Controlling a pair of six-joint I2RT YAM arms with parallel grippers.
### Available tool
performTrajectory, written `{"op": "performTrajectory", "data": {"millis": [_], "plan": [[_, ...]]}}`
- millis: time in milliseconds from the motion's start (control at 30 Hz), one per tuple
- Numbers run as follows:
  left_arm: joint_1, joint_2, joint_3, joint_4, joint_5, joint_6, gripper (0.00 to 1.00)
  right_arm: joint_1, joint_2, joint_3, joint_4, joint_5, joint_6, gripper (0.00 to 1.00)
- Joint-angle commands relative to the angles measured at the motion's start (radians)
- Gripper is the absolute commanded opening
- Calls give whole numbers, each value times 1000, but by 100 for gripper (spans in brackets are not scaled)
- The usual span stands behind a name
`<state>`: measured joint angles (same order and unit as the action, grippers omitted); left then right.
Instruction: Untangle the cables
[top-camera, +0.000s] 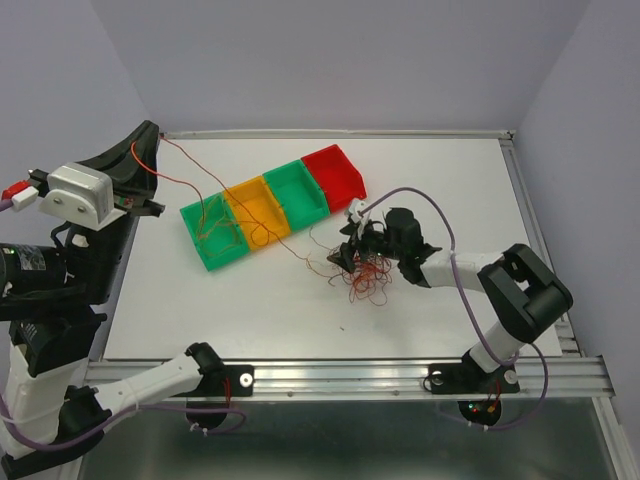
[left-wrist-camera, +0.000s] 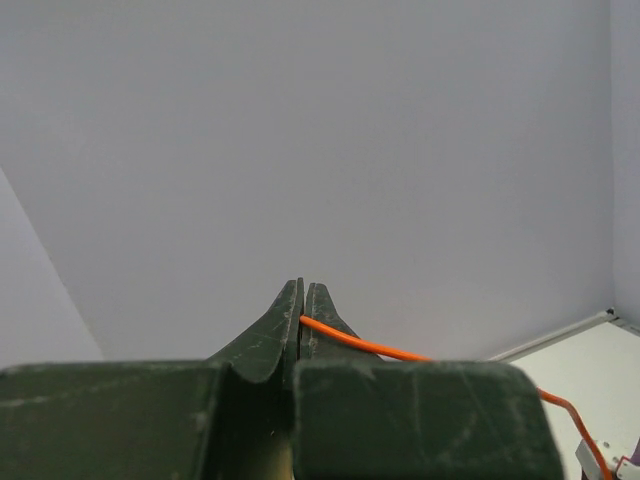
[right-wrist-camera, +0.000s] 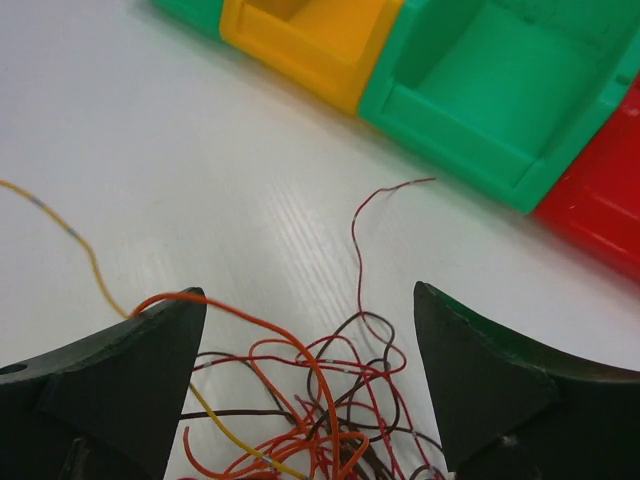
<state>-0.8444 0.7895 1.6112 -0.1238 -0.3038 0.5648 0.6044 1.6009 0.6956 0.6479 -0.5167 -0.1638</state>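
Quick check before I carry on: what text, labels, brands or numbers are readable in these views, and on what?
None readable in any view.
The bins, the table, the wire tangle and the orange wire in the left gripper carry no words, numbers or logos.
The red plug beside the left wrist is too small to tell.

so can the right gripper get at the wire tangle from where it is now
Probably yes: the right gripper is open right above the wire tangle, with a finger showing on either side and wires between them.
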Motion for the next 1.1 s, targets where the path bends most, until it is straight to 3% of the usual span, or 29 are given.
{"op": "performTrajectory", "data": {"millis": [0, 167, 367, 400, 467, 533, 567, 800, 967, 1067], "plan": [[1, 7, 24, 39, -35, 20, 0, 18, 22, 32, -57, -89, -56, 89], [-1, -3, 4, 55, -52, 33, 0, 18, 5, -4, -27, -155, -37, 88], [1, -10, 3, 72, -92, 53, 0, 18, -22, -42, -28, -168, -31, 49], [1, -10, 4, 78, -112, 56, 0, 18, -21, -47, -28, -148, -11, 37], [1, -15, 3, 84, -139, 73, 0, 18, -16, -57, -27, -58, 21, 19], [-1, -22, 1, 102, -159, 87, 0, 18, -9, -62, -24, 22, 87, 10], [-1, -29, 1, 121, -187, 104, 0, 18, 14, -61, -24, 105, 148, 1], [1, -59, -14, 207, -262, 190, 0, 20, 83, -109, -76, 367, 398, 0], [1, -62, -8, 240, -307, 233, 0, 15, 67, -94, -231, 842, 546, 0], [1, -84, -7, 251, -317, 241, 0, 9, 80, -78, -273, 981, 615, 1]]}}
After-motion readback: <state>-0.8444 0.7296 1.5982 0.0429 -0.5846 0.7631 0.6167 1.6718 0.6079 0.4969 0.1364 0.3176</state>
